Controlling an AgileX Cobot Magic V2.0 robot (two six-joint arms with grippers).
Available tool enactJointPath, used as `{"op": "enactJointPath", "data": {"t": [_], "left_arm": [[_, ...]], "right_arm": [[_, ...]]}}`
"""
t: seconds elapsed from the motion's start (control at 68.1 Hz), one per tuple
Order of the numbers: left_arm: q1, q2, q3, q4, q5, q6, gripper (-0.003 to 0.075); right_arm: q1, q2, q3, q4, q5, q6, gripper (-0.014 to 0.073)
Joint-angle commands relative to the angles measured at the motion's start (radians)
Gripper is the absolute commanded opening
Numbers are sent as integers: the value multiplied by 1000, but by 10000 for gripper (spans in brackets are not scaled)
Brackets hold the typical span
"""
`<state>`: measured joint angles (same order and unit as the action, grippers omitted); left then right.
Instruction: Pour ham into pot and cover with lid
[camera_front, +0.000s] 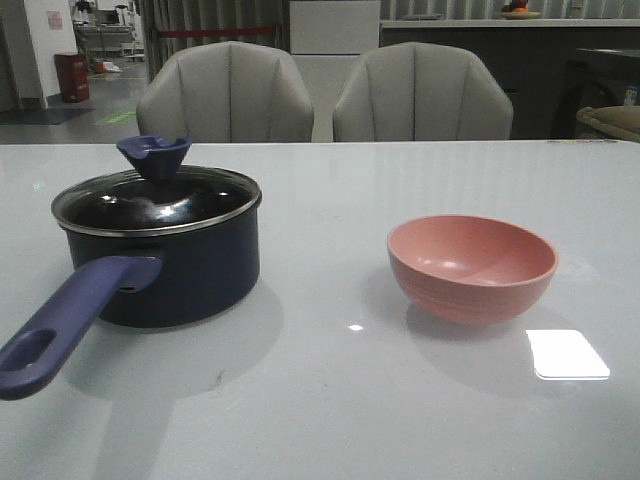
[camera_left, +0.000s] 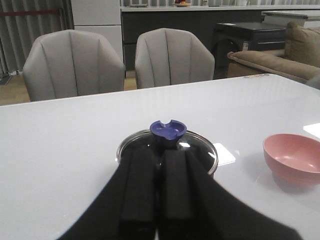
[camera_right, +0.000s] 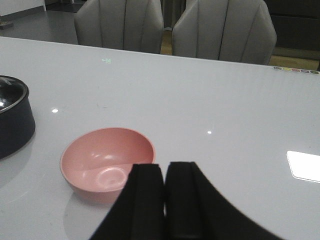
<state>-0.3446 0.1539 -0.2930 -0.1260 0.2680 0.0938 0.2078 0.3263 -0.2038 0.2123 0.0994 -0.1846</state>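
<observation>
Although the ham itself cannot be seen in any view, the task looks complete, judging from how things lie. Nearest on the white surface (camera_front: 330, 420), at left, the pot's long handle (camera_front: 70, 315) reaches toward the near-left edge. Behind it stands the pot (camera_front: 175, 265), with the lid (camera_front: 160, 205) seated on its rim and the blue knob (camera_front: 153, 155) upright on top. If the ham is inside, the dark glass hides it. To the right, well apart from the pot, the pink bowl (camera_front: 472, 265) sits upright and empty; the right wrist view confirms a bare interior. Nothing appears left to do beyond retiring the arms.

Neither arm enters the front view. The left fingers (camera_left: 159, 187), pressed together and holding nothing, hang on the near side of the lid, pointing at it. The right fingers (camera_right: 164, 200), likewise closed and empty, hang just near of the bowl. Farthest back, two grey chairs (camera_front: 225, 95) face the surface.
</observation>
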Motion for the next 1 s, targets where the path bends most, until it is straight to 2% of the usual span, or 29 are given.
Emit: {"op": "enactJointPath", "data": {"t": [0.0, 0.264, 0.441, 0.588, 0.632, 0.749, 0.984], "left_arm": [[-5, 8, -28, -3, -78, -2, 113], [-5, 8, -28, -3, -78, -2, 113], [5, 8, 28, 13, -111, -2, 113], [114, 8, 87, 26, -136, -2, 113], [179, 8, 115, 26, -174, -2, 113], [275, -7, 180, 48, -251, -2, 113], [299, -140, 311, 53, -333, -11, 113]], "right_arm": [[1, 6, -28, 0, -81, -8, 159], [1, 6, -28, 0, -81, -8, 159], [1, 6, -28, 0, -81, -8, 159], [1, 6, -28, 0, -81, -8, 159], [1, 6, -28, 0, -81, -8, 159], [1, 6, -28, 0, -81, -8, 159], [1, 6, -28, 0, -81, -8, 159]]}}
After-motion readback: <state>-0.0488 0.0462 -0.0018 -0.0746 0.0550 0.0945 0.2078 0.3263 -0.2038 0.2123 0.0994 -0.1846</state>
